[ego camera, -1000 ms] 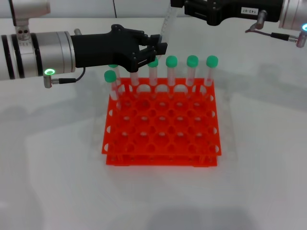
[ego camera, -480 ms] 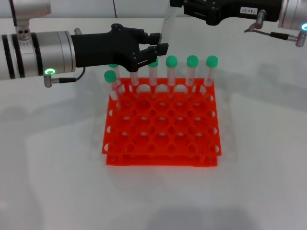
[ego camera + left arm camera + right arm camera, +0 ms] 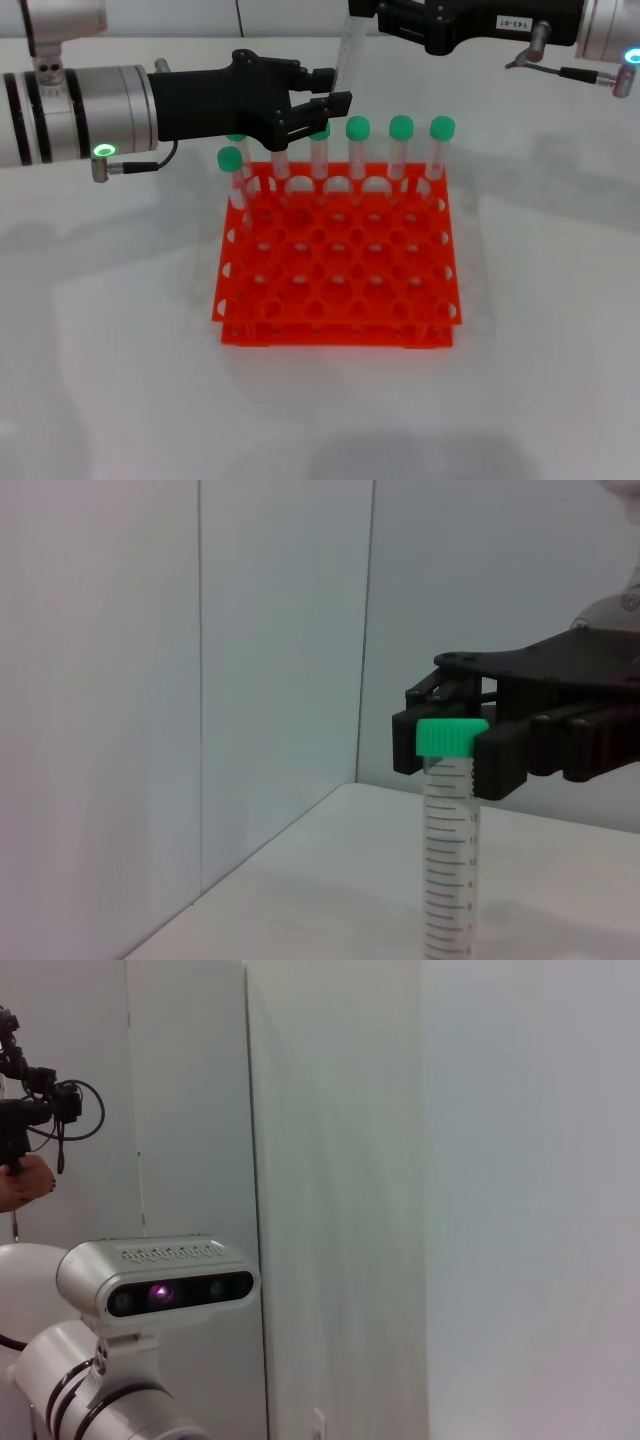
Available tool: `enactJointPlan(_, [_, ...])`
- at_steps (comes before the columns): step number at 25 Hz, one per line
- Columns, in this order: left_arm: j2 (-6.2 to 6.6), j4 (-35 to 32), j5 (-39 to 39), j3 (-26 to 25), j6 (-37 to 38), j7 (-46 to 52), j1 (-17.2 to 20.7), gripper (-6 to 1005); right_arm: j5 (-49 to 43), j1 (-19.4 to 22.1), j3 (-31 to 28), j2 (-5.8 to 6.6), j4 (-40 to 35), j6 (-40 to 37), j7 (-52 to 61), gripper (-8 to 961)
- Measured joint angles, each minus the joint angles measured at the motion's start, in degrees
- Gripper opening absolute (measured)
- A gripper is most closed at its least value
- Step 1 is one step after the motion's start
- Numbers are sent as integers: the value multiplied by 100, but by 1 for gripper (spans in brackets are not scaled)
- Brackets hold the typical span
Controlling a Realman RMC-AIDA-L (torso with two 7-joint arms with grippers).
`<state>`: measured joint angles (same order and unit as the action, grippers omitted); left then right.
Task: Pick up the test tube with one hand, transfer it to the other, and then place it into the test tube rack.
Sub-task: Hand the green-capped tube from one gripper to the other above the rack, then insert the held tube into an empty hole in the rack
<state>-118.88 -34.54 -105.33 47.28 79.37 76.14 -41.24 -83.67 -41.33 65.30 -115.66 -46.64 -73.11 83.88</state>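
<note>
- Two grippers meet above the rack point(image 3: 338, 262) for handover.
- Right gripper point(image 3: 452, 745) clamps the tube point(image 3: 448, 852) at its cap, upright.
- Left gripper point(image 3: 330, 90), fingers parted, flanks the tube, ungripped.

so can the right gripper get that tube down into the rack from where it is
Probably yes. The right gripper holds the test tube by its cap, hanging behind the test tube rack. Most holes are empty; the left gripper beside the tube must clear first.

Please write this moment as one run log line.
phase: handover | left gripper: open beside test tube | right gripper: shut on tube cap | test tube rack: tube not yet in
</note>
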Motion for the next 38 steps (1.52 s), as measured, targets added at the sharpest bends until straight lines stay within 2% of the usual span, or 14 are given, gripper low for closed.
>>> enactJointPlan(16, [-4, 0, 9, -2, -11, -6, 40, 563, 1, -36, 28, 9, -10, -10, 14, 265])
enactJointPlan(27, [-4, 0, 169, -36, -107, 13, 121, 625, 1, -18, 26, 5, -81, -10, 23, 266])
enactJointPlan(30, [-4, 0, 175, -39, -158, 38, 135, 830, 1, -15, 26, 2, -82, -10, 23, 266])
enactJointPlan(35, [1, -88, 347, -53, -143, 101, 298, 893, 1, 3, 26, 0, -82, -10, 24, 267])
enactJointPlan(38, [3, -382, 388, -32, -105, 305, 498, 893, 1, 11, 26, -1, -82, -10, 30, 267])
